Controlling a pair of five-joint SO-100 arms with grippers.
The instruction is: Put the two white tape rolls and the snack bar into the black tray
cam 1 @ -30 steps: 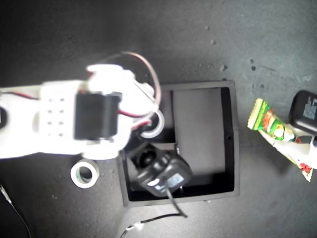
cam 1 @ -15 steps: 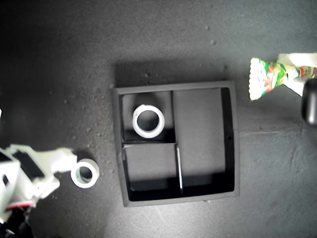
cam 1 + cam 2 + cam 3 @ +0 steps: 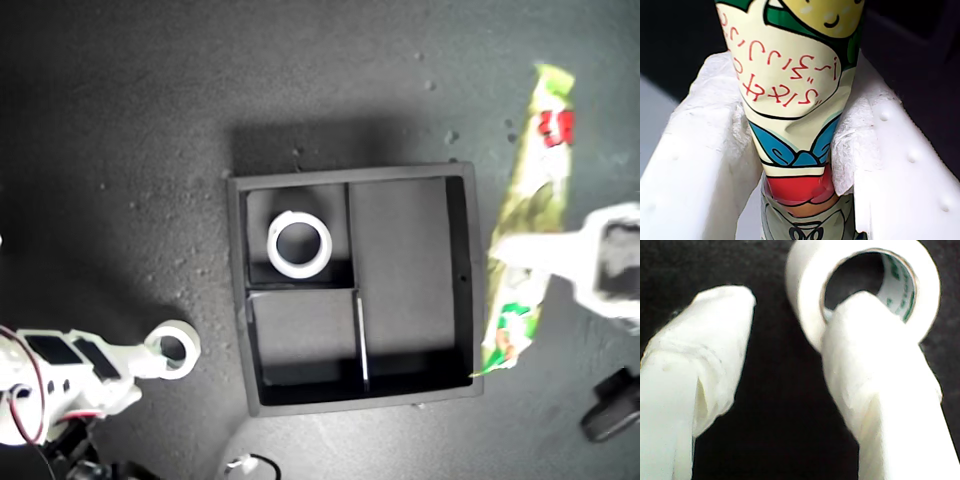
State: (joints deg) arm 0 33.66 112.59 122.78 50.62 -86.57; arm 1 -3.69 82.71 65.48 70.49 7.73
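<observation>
My first gripper (image 3: 797,145) has its fingers (image 3: 705,165) clamped on the snack bar (image 3: 525,215), held just beside the black tray (image 3: 475,300) at the exterior view's right. Its wrapper carries red script I cannot read. One white tape roll (image 3: 299,244) lies in a small tray compartment. My second gripper (image 3: 785,375) is spread wide, one finger reaching into the other tape roll (image 3: 172,348) on the desk (image 3: 130,120), green print inside its core.

Exterior view: overhead, straight down on your counter (image 3: 120,120) | first wrist: close along pincer, shares snack bar (image 3: 790,100) | second wrist: close, shares outside tape roll (image 3: 865,285)
</observation>
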